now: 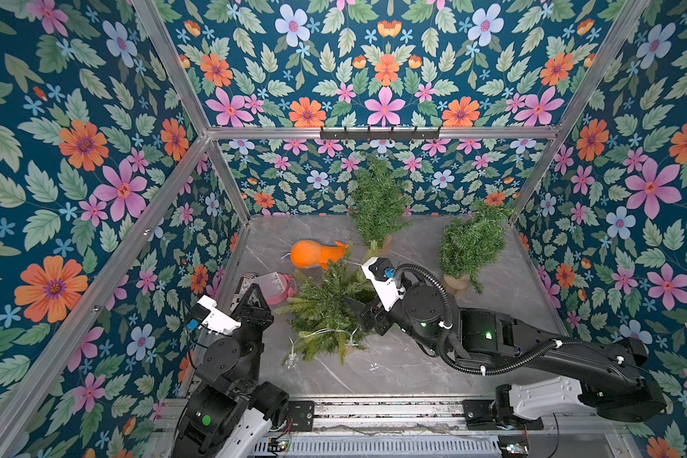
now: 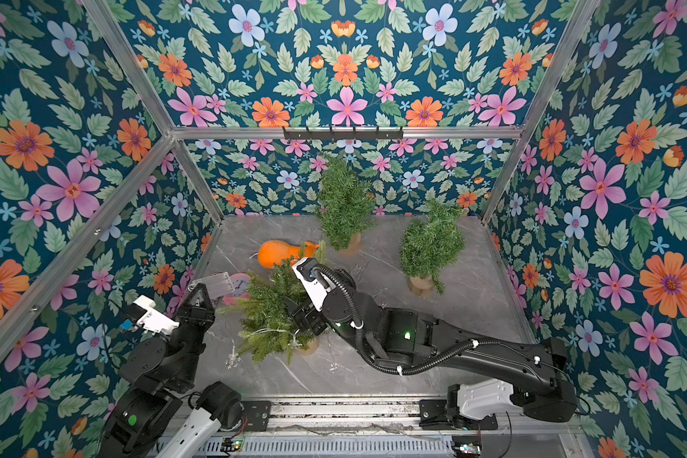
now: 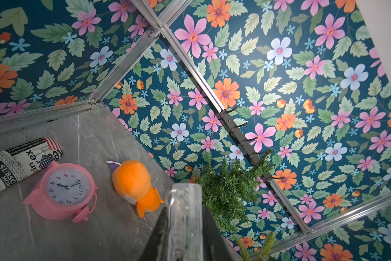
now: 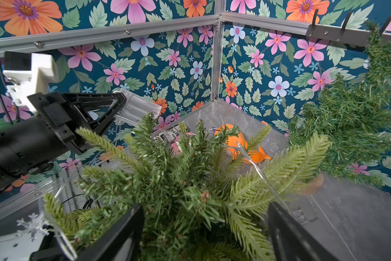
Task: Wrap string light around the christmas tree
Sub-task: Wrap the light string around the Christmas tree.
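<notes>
Floral-papered walls (image 1: 76, 158), aluminium frame (image 1: 254, 133), grey marbled tabletop (image 1: 413, 357) under christmas tree (image 1: 326, 313)

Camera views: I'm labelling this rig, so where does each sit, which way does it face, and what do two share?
Top views: overhead, looking down on the table; left arm and right arm show.
Left wrist: behind the left gripper, jaws shut on a clear box, facing the pink clock and orange plush.
Right wrist: behind the right gripper, jaws open astride the near tree, facing the far left corner; the left gripper shows.
Shared: both wrist views show the plush.
</notes>
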You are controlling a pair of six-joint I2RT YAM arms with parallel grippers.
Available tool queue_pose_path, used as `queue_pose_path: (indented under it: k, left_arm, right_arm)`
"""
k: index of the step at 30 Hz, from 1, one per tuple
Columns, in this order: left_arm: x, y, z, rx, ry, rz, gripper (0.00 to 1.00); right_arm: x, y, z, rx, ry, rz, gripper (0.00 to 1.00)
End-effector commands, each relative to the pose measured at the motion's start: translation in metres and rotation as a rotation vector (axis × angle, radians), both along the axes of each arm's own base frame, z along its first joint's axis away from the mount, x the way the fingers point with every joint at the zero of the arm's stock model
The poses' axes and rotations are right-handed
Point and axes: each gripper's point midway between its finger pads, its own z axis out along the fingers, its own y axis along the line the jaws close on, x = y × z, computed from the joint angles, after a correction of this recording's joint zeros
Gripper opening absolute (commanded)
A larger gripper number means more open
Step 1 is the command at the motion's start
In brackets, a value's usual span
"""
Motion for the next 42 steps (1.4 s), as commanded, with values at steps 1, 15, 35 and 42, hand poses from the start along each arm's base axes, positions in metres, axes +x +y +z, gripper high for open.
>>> queue_pose_path:
  k: [1,15,35,42]
  left_arm:
    - [0.003,-0.003,0.006,-0.025,-0.009,-0.003,0.09]
    - [0.023,-0.006,0.006,-0.048,-0.003,0.048,0.11]
    - [0.071,-0.019,-0.023,-0.097,0.052,0.046,0.10]
    - [0.097,0.013,-0.059,-0.304,0.055,-0.033,0.03]
  right_arm:
    - [-0.001,0.002,0.001,0.024,0.017,0.003,0.85]
    - [-0.005,-0.002,0.000,0.056,0.048,0.018,0.84]
    - [-0.013,-0.010,0.011,0.101,0.052,0.052,0.83]
    - [-0.012,-0.013,0.014,0.101,0.043,0.044,0.83]
